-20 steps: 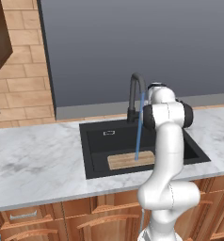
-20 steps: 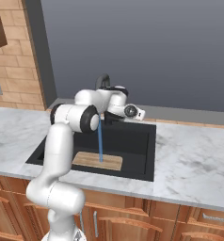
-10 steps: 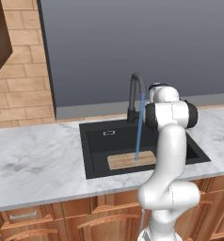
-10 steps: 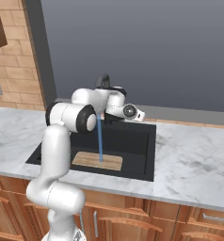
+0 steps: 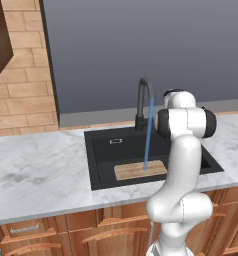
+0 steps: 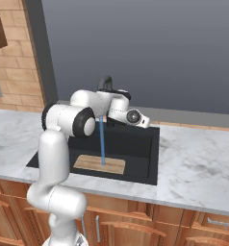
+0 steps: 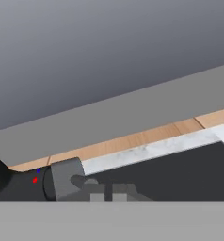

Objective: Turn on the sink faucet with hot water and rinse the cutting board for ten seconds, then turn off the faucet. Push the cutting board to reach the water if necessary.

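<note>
Water's running: a thin, straight light-blue stream drops from the curved spout of the tall dark grey faucet, which stands upright at the back rim of the sink. That matte black basin is set into the worktop. The tan cutting board lies flat on the basin floor toward the front, and the stream lands on it.

No readable text, label, brand or number appears anywhere. The faucet base carries only a small red dot and a blue dot.
</note>
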